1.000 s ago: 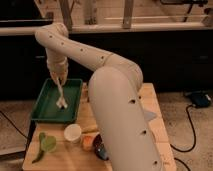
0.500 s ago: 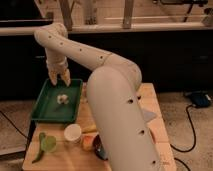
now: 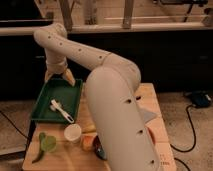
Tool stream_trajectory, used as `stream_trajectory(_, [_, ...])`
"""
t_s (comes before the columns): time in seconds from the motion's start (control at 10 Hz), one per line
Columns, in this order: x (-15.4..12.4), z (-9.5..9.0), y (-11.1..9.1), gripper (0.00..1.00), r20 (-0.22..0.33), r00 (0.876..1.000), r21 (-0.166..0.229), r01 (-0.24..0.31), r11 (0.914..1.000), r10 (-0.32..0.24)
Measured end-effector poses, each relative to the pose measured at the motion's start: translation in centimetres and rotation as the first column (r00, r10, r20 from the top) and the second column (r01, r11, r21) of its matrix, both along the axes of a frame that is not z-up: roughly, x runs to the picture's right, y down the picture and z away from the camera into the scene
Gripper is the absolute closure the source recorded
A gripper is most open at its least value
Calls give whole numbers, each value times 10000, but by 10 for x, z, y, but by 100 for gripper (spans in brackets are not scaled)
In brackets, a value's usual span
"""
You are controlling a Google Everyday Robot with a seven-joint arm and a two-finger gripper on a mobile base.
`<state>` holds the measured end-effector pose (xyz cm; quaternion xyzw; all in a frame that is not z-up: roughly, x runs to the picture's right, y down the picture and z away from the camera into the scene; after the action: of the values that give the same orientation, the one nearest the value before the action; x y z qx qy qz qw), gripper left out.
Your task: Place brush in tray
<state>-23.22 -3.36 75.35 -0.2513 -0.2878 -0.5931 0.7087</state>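
Note:
The white brush (image 3: 61,111) lies inside the green tray (image 3: 47,94), near its front right part, handle pointing to the front right. My gripper (image 3: 59,77) hangs above the tray's back edge, well above the brush. Its fingers (image 3: 69,78) are spread apart and hold nothing. The arm's white links run from the lower right up and over to the gripper.
A white cup (image 3: 73,133) stands on the wooden table (image 3: 150,100) in front of the tray. A green leafy item (image 3: 46,145) lies at the front left. An orange object (image 3: 88,142) sits beside the cup. A black cable runs on the floor at right.
The gripper let go of the brush, which now lies in the tray. The gripper stayed above the tray's far edge, with its fingers open.

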Motion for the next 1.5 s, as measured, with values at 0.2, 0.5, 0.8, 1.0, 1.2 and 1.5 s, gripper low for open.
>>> stream_trajectory(0.2, [-1,0,0,20,-23,10000,-23,-12,10000,12])
stream_trajectory(0.5, [-2,1,1,20,-85,10000,-130,0,9999,-1])
stream_trajectory(0.8, [-3,1,3,20,-144,9999,-249,-11,9997,8])
stream_trajectory(1.0, [-4,1,4,20,-167,9999,-289,12,9996,-17])
stream_trajectory(1.2, [-3,1,4,20,-175,9998,-291,2,9996,-7])
stream_trajectory(1.5, [-4,1,3,20,-157,9999,-268,-15,9996,11])
